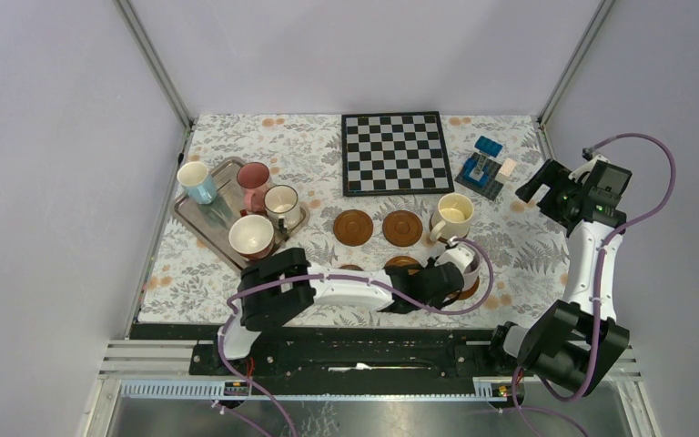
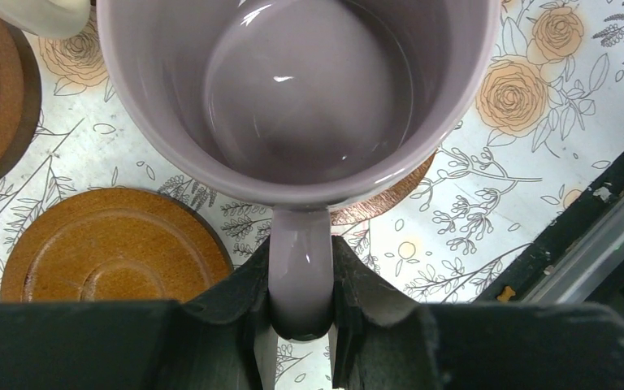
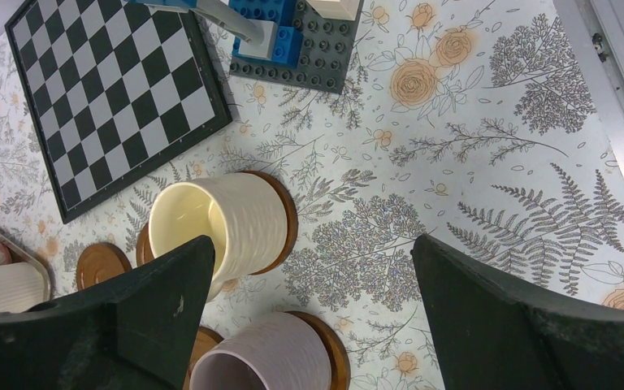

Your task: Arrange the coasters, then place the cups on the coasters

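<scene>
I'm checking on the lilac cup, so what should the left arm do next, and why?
Probably open the left pincer and let go. It is shut on the lilac cup, which appears to sit on a coaster whose rim shows beneath it.

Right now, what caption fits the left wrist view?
Left gripper pinching a lilac cup by its handle, over a wooden coaster.

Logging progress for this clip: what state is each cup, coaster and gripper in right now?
Lilac ceramic cup: upright, empty, handle clamped by left gripper, over a brown wooden coaster.
Cream-yellow ceramic cup: upright on its coaster.
Right gripper: open, holding nothing.
Four other cups: upright on the grey metal tray.
Other coasters: flat, bare.
</scene>
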